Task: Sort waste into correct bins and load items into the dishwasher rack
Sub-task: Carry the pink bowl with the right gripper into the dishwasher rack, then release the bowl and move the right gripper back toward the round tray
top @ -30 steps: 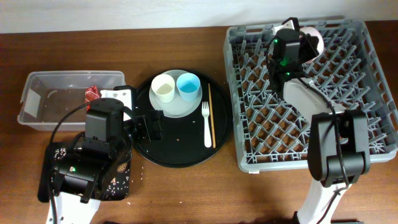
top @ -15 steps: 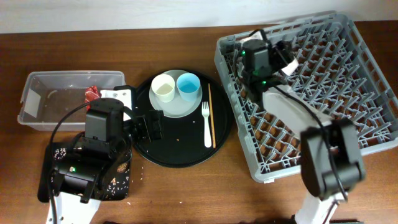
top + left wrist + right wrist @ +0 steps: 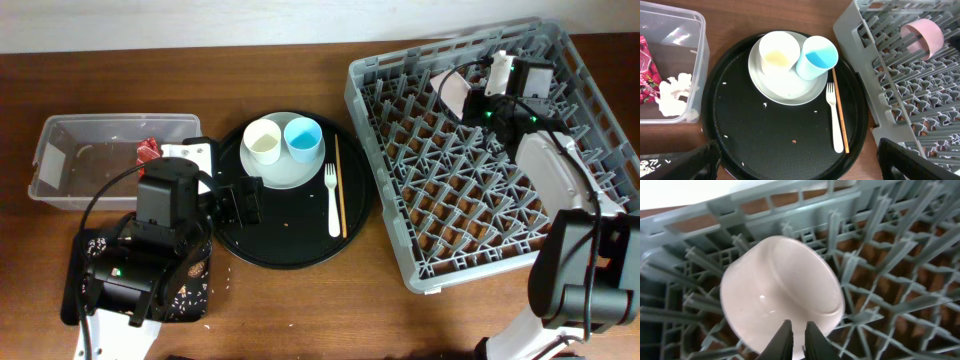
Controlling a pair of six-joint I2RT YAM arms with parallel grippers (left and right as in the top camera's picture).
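Observation:
The white-pinkish bowl (image 3: 455, 92) lies on its side among the pegs at the back left of the grey dishwasher rack (image 3: 480, 250). It also shows in the left wrist view (image 3: 922, 35). My right gripper (image 3: 478, 95) is right beside it, its fingers (image 3: 799, 335) nearly closed on the bowl (image 3: 775, 285). My left gripper (image 3: 240, 203) is open and empty over the round black tray, as in its own view (image 3: 797, 165). The cream cup (image 3: 779, 50) and light blue cup (image 3: 817, 57) stand on the pale plate (image 3: 787, 87). The fork (image 3: 835, 120) and chopsticks (image 3: 840, 110) lie beside it.
The round black tray (image 3: 290, 245) sits between the rack and the clear tub (image 3: 60, 180). The tub holds the red wrapper (image 3: 149, 150) and white tissue (image 3: 672, 90). The shallow black tray (image 3: 75, 290) lies under my left arm. The rack sits skewed.
The rack has turned and slid right at its front. My right arm swung left with the bowl, then back right. The left arm has not moved.

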